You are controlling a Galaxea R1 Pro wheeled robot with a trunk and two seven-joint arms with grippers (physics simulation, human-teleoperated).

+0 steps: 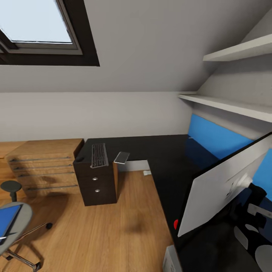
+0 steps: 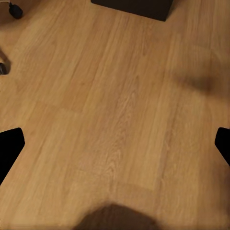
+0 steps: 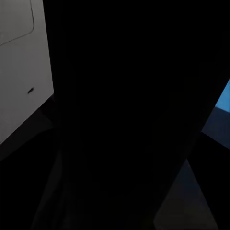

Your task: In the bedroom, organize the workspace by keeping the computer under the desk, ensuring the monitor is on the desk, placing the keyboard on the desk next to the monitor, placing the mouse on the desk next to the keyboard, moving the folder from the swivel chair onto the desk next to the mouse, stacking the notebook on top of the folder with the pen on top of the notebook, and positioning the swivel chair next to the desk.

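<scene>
While the wide flat monitor with its pale grey back (image 1: 223, 185) leaned at a slant over the near right of the long glossy black L-shaped desk (image 1: 166, 158), its screen faced away from the head camera toward the blue back panel (image 1: 215, 138). It looked handled rather than settled, probably being brought upright on the top. The right wrist view was almost wholly dark, with the monitor's grey back at one edge, so I could not tell whether the right gripper was apart or closed, or whether it gripped anything.

The left gripper (image 2: 115, 143) hung with its two black fingertips wide apart and nothing between them over the bare wooden plank floor (image 2: 120, 96), seemingly parked out of the way.

The slim silver-grey keyboard with black keys (image 1: 99, 155) lay at the far end of the desk, above a dark brown drawer unit (image 1: 96, 181), well apart from the monitor. It would need bringing closer. A small flat grey rectangle (image 1: 121, 157) lay just beside it, perhaps the notebook, too small to be sure.

At the lower left stood the grey padded swivel chair (image 1: 20, 226), away from the desk, with the flat bright blue folder (image 1: 7, 221) on its seat, not yet moved. A light wooden drawer chest (image 1: 45, 166) stood against the far wall.
</scene>
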